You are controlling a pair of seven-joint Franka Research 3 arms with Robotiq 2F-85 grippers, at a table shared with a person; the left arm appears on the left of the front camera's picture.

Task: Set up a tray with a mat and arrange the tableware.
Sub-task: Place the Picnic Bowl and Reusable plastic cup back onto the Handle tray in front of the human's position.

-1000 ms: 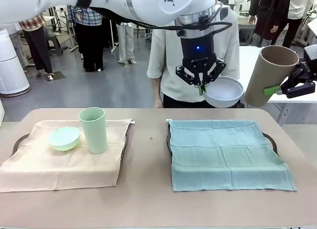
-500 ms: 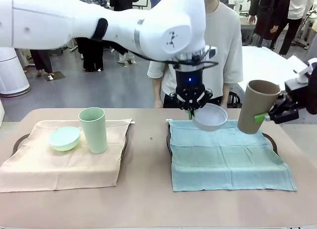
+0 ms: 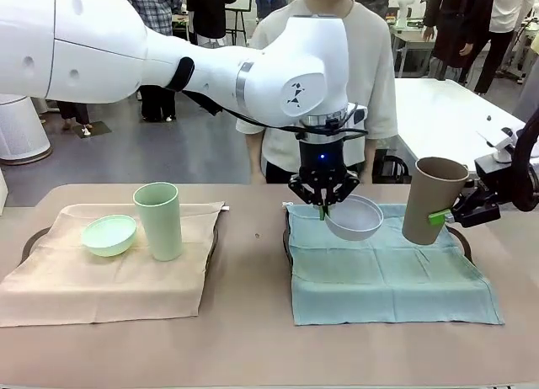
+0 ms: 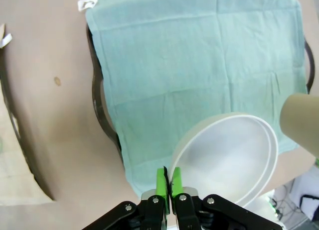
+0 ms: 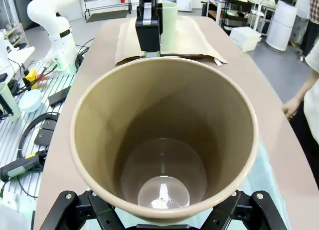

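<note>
Left fingers (image 3: 323, 210) pinch white bowl (image 3: 354, 218), right fingers (image 3: 445, 214) clamp tan cup (image 3: 433, 199) (above teal mat (image 3: 383, 267)).

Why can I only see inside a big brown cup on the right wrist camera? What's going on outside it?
Observer: The right gripper holds that tan-brown cup by its side, tilted, above the right end of the teal mat.
Operator: Is the other arm doing anything?
Observer: Yes. The left gripper is shut on the rim of a white bowl, holding it tilted well above the mat.
Operator: Is there a tray under that mat?
Observer: Yes, the left wrist camera shows a dark tray rim peeking out along the mat's side.
Operator: Is the other tray done?
Observer: A pale green bowl and pale green cup already stand on the beige mat.
</note>
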